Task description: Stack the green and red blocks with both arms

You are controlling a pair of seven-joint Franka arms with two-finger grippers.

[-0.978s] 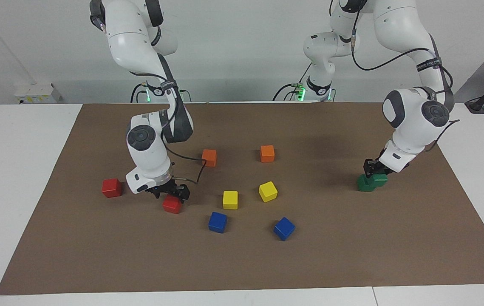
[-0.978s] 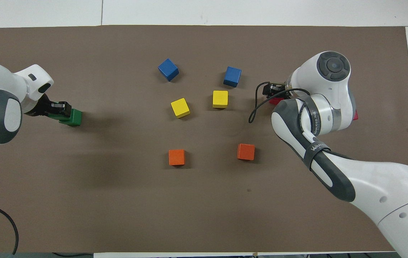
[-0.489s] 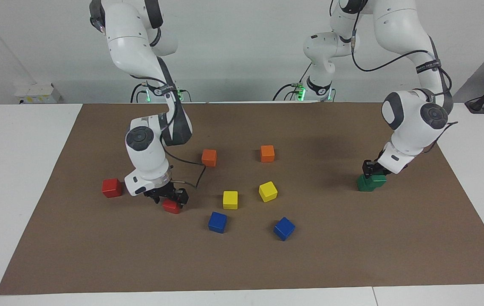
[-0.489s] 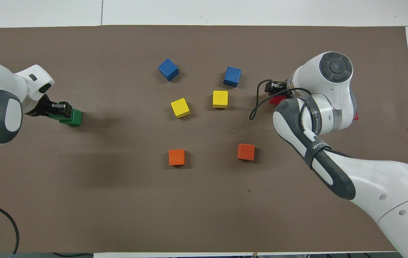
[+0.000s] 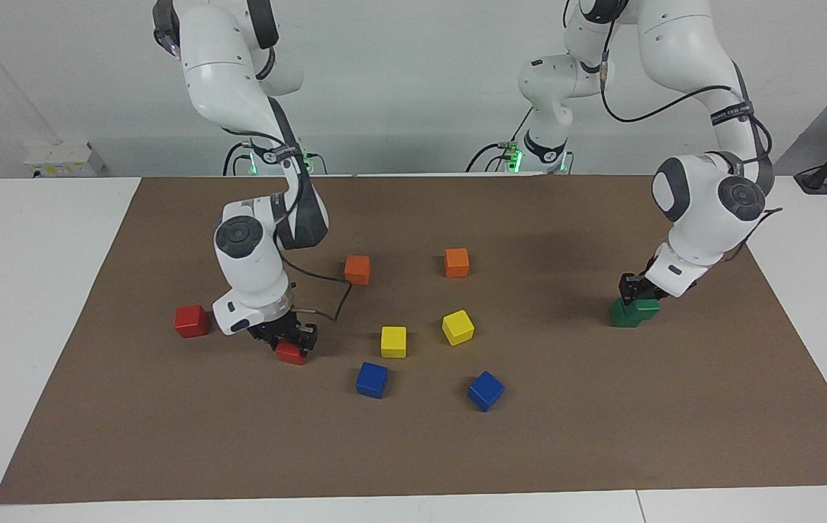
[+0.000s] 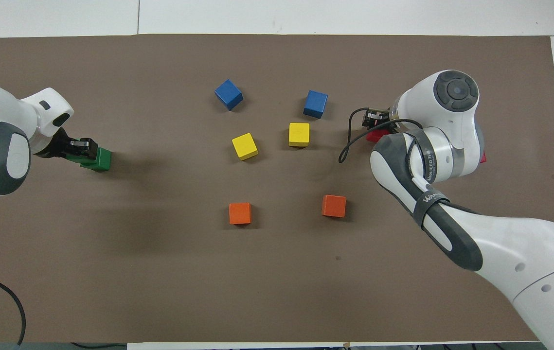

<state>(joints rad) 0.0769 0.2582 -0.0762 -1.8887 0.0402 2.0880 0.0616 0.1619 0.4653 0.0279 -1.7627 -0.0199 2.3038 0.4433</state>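
A red block (image 5: 291, 354) lies on the brown mat (image 5: 602, 436) beside the yellow cubes, toward the right arm's end. My right gripper (image 5: 287, 341) is down on it and covers its top; only an edge of this block (image 6: 375, 135) shows under the right gripper (image 6: 373, 120) in the overhead view. The second red block (image 5: 190, 320) stands apart, closer to the right arm's end of the table. Two dark green blocks touch each other at the left arm's end. My left gripper (image 5: 637, 289) holds the green one (image 5: 648, 307) on top of the other green block (image 5: 624, 314).
Two orange cubes (image 5: 357, 269) (image 5: 457, 262) lie nearer to the robots. Two yellow cubes (image 5: 393, 341) (image 5: 458, 327) sit mid-mat. Two blue cubes (image 5: 372, 379) (image 5: 486, 390) lie farthest from the robots. A black cable (image 5: 333, 305) loops by the right wrist.
My right gripper has come down lower over the red block and shifted slightly toward the right arm's end. The left gripper and the green blocks have hardly moved.
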